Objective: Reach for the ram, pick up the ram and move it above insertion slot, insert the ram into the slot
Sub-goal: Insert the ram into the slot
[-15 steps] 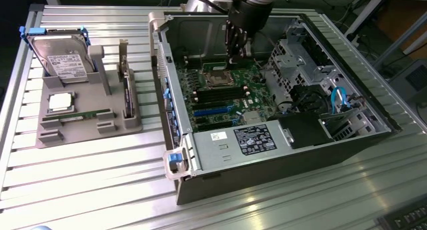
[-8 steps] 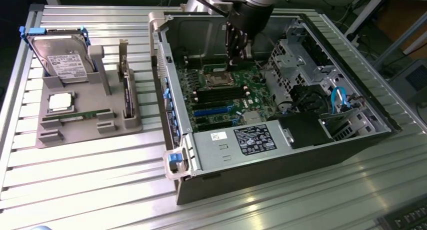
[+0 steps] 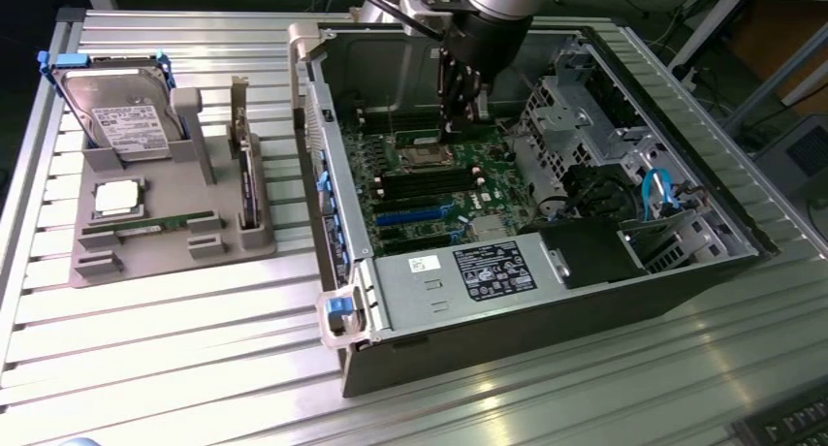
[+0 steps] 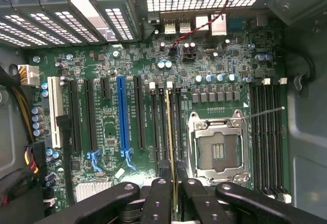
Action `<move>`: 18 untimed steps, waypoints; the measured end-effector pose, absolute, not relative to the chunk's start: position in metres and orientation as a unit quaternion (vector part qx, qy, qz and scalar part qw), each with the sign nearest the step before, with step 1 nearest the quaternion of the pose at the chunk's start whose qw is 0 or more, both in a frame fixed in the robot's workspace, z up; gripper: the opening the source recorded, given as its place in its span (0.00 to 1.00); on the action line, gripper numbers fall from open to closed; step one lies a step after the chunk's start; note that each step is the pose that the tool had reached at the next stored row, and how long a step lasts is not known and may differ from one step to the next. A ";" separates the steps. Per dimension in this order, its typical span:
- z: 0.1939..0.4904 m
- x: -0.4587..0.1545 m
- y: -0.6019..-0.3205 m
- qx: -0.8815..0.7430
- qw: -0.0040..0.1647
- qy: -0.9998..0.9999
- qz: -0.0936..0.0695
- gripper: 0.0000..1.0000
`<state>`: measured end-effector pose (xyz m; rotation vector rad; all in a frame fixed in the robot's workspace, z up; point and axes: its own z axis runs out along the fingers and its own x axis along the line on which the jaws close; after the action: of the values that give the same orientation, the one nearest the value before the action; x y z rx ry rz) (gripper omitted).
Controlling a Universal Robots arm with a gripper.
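My gripper (image 4: pixel 172 177) reaches down inside the open computer case (image 3: pixel 339 213), and in the exterior view the gripper (image 3: pixel 453 121) hangs over the motherboard's far end. It is shut on the ram (image 4: pixel 171 132), which I see edge-on as a thin green-gold strip running out from between the black fingers (image 4: pixel 157 196). The ram sits in line with the long black memory slots (image 4: pixel 163 132) with pale end latches, beside the open silver processor socket (image 4: pixel 217 147). Whether the ram touches a slot or hovers above it, I cannot tell.
Four more black memory slots (image 4: pixel 266 132) lie on the processor socket's other side, and a blue expansion socket (image 4: pixel 121 111) lies further along the board. Drive cages (image 3: pixel 583 116) and the power supply (image 3: pixel 479 271) crowd the case. A grey fixture (image 3: pixel 169 242) outside holds a hard drive (image 3: pixel 123 116) and a processor chip (image 3: pixel 114 196).
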<state>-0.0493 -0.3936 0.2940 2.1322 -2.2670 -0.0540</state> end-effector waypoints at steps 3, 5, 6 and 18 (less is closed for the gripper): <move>0.294 -0.049 -0.394 0.685 0.014 -0.728 -0.017 0.14; 0.292 -0.049 -0.394 0.685 0.014 -0.728 -0.017 0.14; 0.291 -0.049 -0.394 0.685 0.014 -0.728 -0.017 0.14; 0.268 -0.050 -0.394 0.685 0.012 -0.728 -0.015 0.14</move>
<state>-0.0499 -0.3941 0.2678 2.1365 -2.2713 -0.0460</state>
